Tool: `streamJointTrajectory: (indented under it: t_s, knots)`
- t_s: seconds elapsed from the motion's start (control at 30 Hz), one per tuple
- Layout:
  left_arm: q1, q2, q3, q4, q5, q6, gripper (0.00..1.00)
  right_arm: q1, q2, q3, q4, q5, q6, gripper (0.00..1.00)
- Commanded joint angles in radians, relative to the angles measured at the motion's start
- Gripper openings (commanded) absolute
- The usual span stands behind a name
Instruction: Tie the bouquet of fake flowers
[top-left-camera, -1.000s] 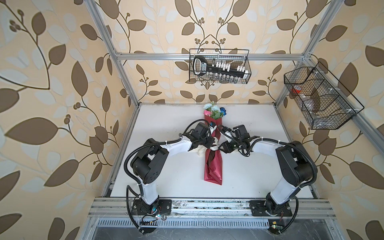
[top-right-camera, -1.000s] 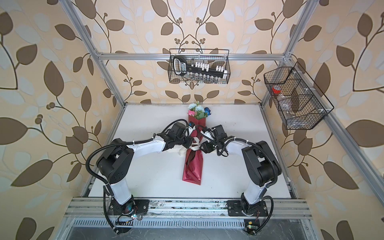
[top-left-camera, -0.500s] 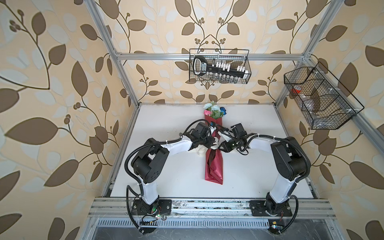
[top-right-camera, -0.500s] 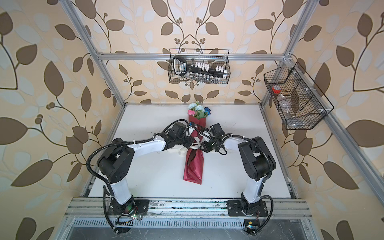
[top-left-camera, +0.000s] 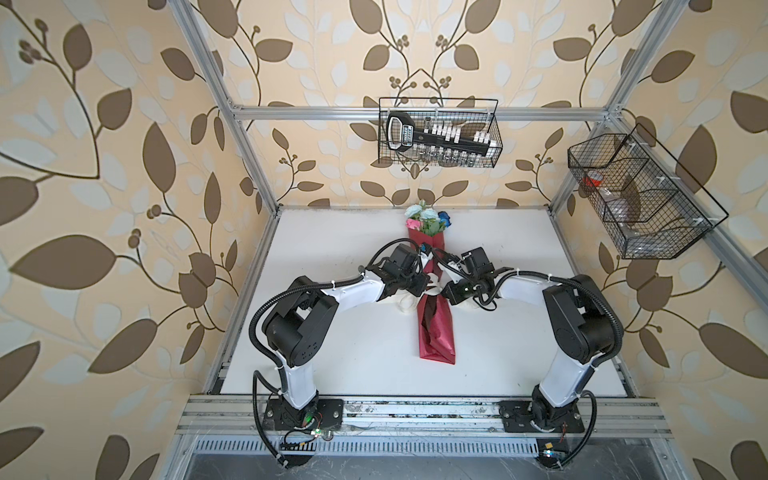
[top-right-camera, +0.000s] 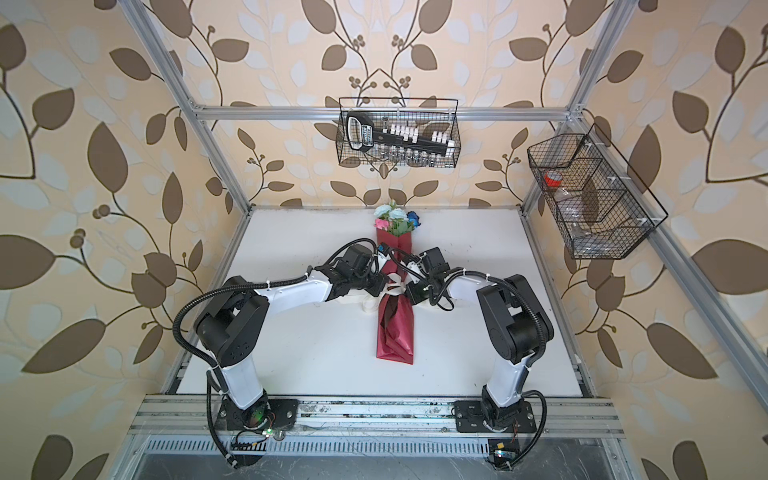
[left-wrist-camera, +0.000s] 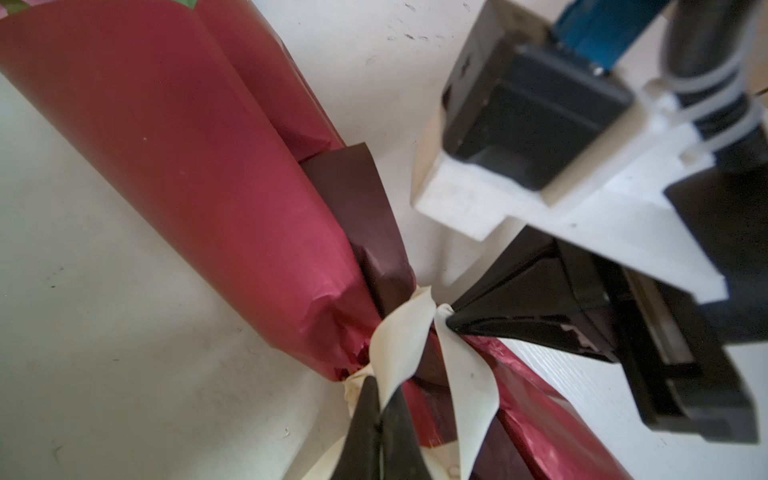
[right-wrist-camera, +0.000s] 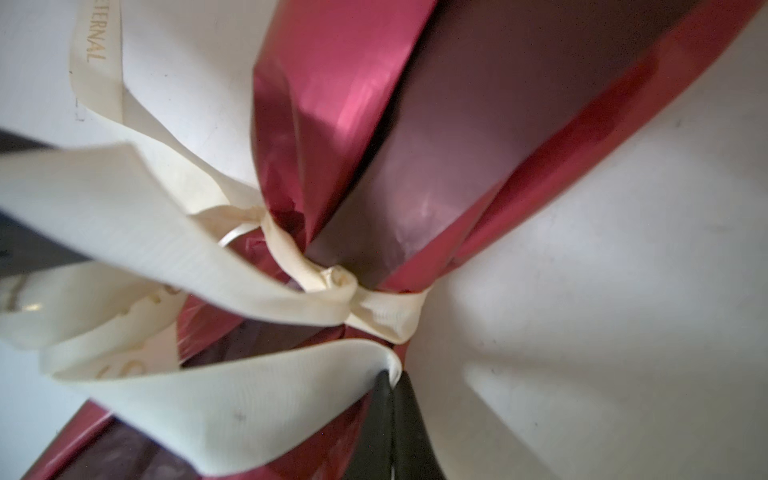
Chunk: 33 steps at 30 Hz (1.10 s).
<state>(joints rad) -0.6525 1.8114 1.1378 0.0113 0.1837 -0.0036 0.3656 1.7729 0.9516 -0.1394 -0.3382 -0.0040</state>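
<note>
Overhead, bouquet (top-left-camera: 426, 220), wrist view, knotted ribbon (right-wrist-camera: 324, 286)

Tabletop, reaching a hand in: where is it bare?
Bare: the far corners beside the bouquet of fake flowers, and the near strip from the red wrapping to the front rail. Crowded: the middle, where left gripper and right gripper pinch the ribbon.

Leaf-patterned walls (top-left-camera: 124, 174), white tabletop (top-left-camera: 357, 332), aluminium frame (top-left-camera: 316, 111), wire baskets (top-left-camera: 395, 160)
</note>
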Motion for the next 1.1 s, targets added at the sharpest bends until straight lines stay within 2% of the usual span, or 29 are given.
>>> streamJointTrajectory:
  t_s: [0.0,0.2,0.43,0.57,0.77,0.9,1.07]
  knots:
    - [0.011,-0.003,0.035,0.022,0.025,-0.004,0.0,0.019,-0.088,-0.043,0.066,0.029,0.065,0.0]
    - [0.011,0.0,0.037,0.032,0.032,-0.019,0.0,0.095,-0.173,-0.066,0.091,0.091,0.143,0.0]
    - [0.011,0.0,0.036,0.033,0.025,-0.023,0.0,0.107,-0.204,-0.092,0.063,0.153,0.176,0.0]
    - [0.011,0.002,0.034,0.036,0.019,-0.025,0.0,0.106,-0.197,-0.118,0.06,0.169,0.179,0.07]
    - [0.011,0.006,0.037,0.036,0.017,-0.027,0.0,0.107,-0.193,-0.143,0.094,0.176,0.189,0.1]
    - [0.011,0.004,0.036,0.037,0.021,-0.03,0.0,0.107,-0.196,-0.141,0.108,0.156,0.193,0.0]
    - [0.011,0.004,0.034,0.039,0.033,-0.031,0.0,0.125,-0.224,-0.139,0.138,0.093,0.261,0.0]
